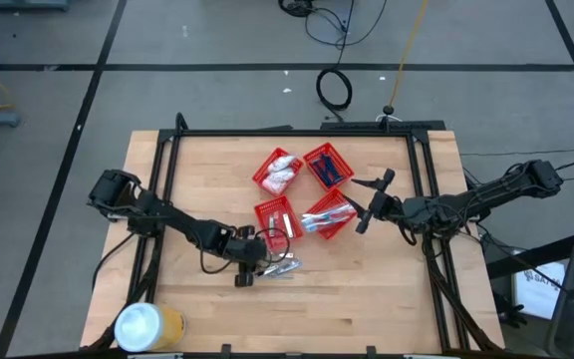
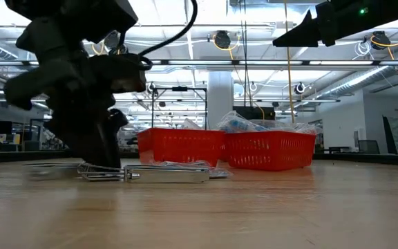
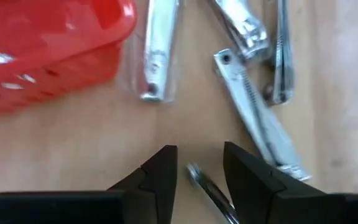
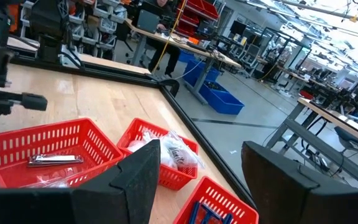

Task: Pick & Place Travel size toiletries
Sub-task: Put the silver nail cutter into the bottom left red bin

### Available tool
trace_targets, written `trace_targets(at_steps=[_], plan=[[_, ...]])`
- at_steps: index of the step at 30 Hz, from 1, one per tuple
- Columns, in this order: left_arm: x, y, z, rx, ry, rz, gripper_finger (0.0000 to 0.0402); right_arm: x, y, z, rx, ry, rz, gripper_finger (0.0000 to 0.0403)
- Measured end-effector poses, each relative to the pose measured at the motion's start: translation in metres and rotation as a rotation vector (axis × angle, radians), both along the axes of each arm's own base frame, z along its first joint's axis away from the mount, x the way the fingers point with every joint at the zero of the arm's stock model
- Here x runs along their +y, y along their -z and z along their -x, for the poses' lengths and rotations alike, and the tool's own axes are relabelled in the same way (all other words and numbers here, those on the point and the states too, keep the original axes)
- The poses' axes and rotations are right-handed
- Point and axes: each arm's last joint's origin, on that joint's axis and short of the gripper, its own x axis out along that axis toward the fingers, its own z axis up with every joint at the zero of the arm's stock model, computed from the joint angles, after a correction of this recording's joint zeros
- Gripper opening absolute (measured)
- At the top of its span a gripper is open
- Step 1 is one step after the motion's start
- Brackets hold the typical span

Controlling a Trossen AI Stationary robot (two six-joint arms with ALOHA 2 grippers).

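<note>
The travel size toiletries nearest my left gripper are several silvery nail clippers (image 3: 257, 112) lying flat on the wooden table (image 1: 367, 299), beside a red basket (image 1: 274, 219). My left gripper (image 3: 199, 163) points steeply down over them, open. Its fingers stand on either side of one clipper's end (image 3: 205, 185), and I cannot tell whether they touch it. In the low view this gripper (image 2: 102, 162) is down at the table top. My right gripper (image 1: 367, 204) hangs open and level above the baskets at the right, with nothing in it.
Four red mesh baskets (image 1: 328, 166) sit mid-table. One holds a clipper (image 4: 55, 160), another white packets (image 4: 166, 152), a third blue items (image 4: 210, 211). A yellow can with a white lid (image 1: 147, 327) stands at the near left corner. A dark frame (image 1: 297, 132) rims the table.
</note>
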Motion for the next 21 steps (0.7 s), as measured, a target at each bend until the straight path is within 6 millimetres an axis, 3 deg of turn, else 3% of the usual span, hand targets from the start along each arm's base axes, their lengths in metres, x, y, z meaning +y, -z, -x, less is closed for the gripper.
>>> trace_targets(at_steps=[4, 13, 21], plan=[[-0.002, 0.000, 0.001, 0.051, -0.111, 0.120, 0.0131, 0.000, 0.000, 0.000, 0.001, 0.000, 0.000, 0.0212], [-0.002, -0.001, 0.002, 0.082, -0.193, 0.170, 0.0131, 0.000, 0.000, 0.000, 0.001, 0.000, 0.000, 0.0212], [0.009, -0.025, 0.009, 0.092, -0.382, 0.268, 0.0131, 0.000, -0.001, 0.000, -0.006, 0.000, -0.002, 0.0212]])
